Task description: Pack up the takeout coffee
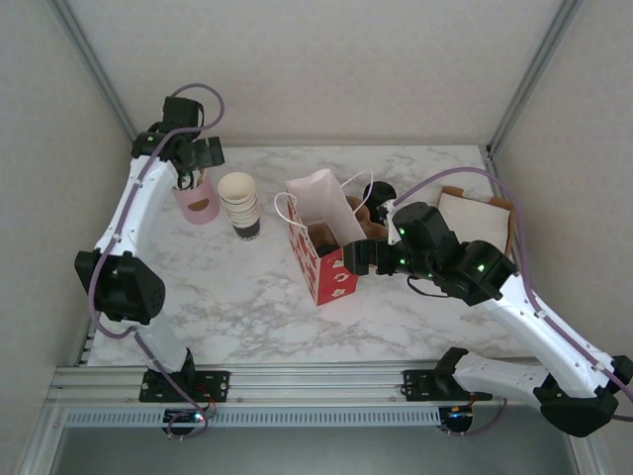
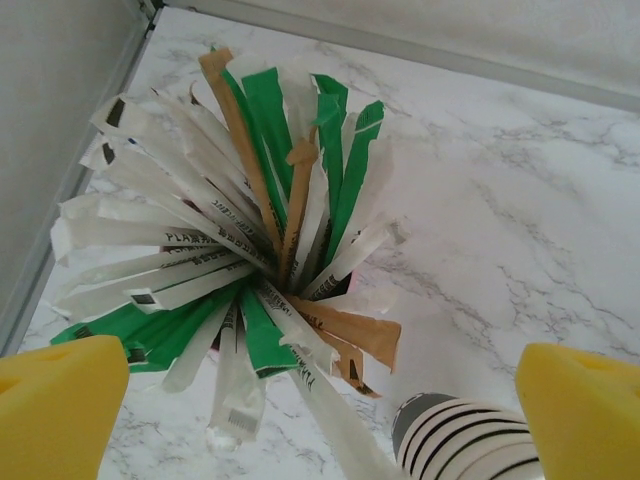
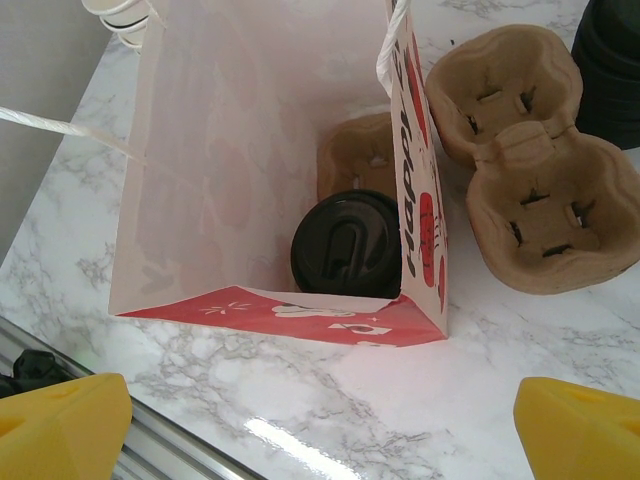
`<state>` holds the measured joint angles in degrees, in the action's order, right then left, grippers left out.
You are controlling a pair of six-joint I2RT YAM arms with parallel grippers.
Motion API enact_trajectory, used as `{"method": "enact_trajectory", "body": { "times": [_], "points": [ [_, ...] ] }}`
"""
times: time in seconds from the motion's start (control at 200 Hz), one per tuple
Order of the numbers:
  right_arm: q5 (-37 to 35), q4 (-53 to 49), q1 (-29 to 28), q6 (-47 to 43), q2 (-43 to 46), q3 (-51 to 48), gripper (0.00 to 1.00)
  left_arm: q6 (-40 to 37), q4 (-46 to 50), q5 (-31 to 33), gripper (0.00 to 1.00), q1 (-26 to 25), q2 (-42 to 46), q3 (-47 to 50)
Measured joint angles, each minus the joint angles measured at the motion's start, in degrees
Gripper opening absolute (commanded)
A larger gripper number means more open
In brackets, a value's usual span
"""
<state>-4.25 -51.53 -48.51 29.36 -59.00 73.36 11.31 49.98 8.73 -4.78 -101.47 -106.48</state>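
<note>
**Coffee cup inside the paper bag, both grippers spread wide**

From above, we see a white marble table [image 1: 247, 307] with an arm on each side. The left gripper [image 1: 190, 180] hangs over a pink holder [image 1: 201, 206] at the far left corner. Just beside the holder stands a stack of cream cups [image 1: 240, 201].

Through the left wrist camera, we look down on a fan of white, green and brown packets [image 2: 250, 250] crammed into that holder. The gripper's yellow pads [image 2: 55, 410] sit at opposite edges of the view, far apart and gripping nothing.

The right gripper [image 1: 350, 259] reaches to the middle of the table, just above a paper bag [image 3: 200, 150], red outside and white inside, with cord handles. Its yellow pads [image 3: 580, 430] are also spread wide and hold nothing.

Looking into the bag's mouth, we see the takeout coffee [image 3: 345, 245] at the bottom, its round black lid facing up. It appears to sit in a brown pulp carrier [image 3: 365, 155], though the bag wall hides most of that. A second carrier [image 3: 520, 170] lies on the table just right of the bag, with a stack of black lids [image 3: 612, 60] behind it.
</note>
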Motion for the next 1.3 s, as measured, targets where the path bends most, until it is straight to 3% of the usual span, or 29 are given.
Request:
{"method": "enact_trajectory", "body": {
  "times": [0.17,0.441,0.596,0.726,1.297],
  "points": [
    [0.0,0.28,0.0,0.0,-0.02,-0.42,0.99,-0.79,0.0,0.04,0.67,0.0,-1.6,0.0],
    [0.0,0.35,0.0,0.0,-0.02,-0.61,0.99,-1.16,0.0,0.35,0.47,-0.37,-2.1,0.0],
    [0.0,0.35,0.0,0.0,-0.09,-0.61,0.99,-1.44,0.02,1.27,0.25,-0.76,-2.12,0.0],
    [0.0,0.35,0.0,0.0,-0.13,-0.61,0.99,-1.68,0.02,1.75,0.15,-0.81,-2.12,0.0],
    [0.02,0.35,0.0,0.0,-0.26,-0.61,0.99,-1.95,1.27,3.3,0.11,-0.81,-1.38,-3.41]
  ]
}}
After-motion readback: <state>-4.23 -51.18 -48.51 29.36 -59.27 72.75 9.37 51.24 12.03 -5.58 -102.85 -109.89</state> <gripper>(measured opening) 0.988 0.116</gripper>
